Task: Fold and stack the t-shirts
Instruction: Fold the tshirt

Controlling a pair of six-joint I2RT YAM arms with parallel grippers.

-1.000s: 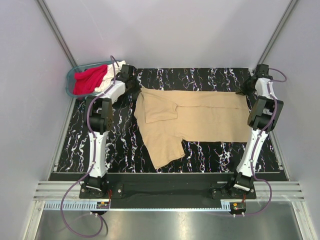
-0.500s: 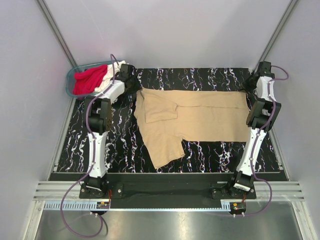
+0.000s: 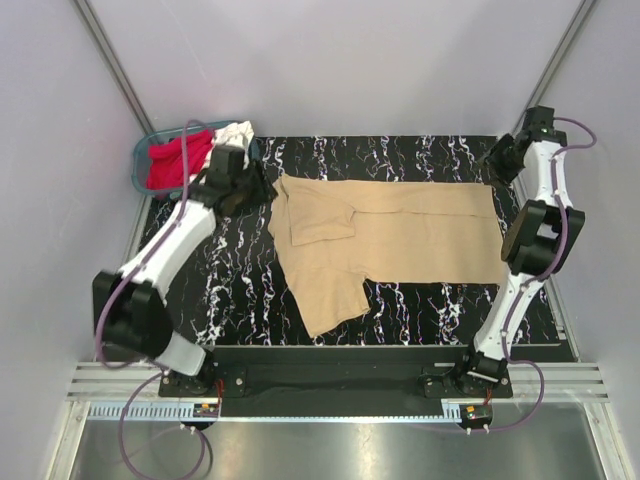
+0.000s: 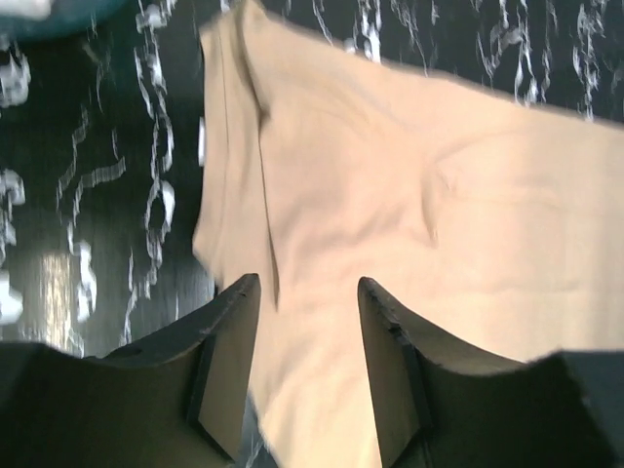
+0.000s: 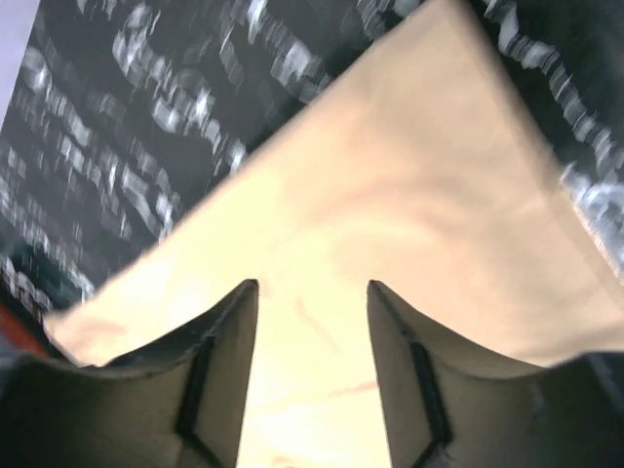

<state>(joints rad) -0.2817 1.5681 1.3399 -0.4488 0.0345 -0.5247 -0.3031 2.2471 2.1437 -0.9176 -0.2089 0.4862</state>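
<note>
The tan t-shirt lies flat across the black marbled table, with one sleeve flap hanging toward the near edge. My left gripper hovers at the shirt's far-left corner. Its jaws are open above the tan t-shirt, and nothing is between the left gripper's fingers. My right gripper is over the far-right corner. It also stands open above the tan t-shirt, and the right gripper is empty. A red t-shirt and a white t-shirt sit in the basket.
The teal basket stands at the table's far-left corner, just behind my left arm. Grey walls close in the table on the left, back and right. The arm bases are bolted at the near edge.
Both grippers opened and let go of the tan shirt's far corners. The left arm's elbow swung out and down to the left. The right wrist drew back toward the far-right corner.
</note>
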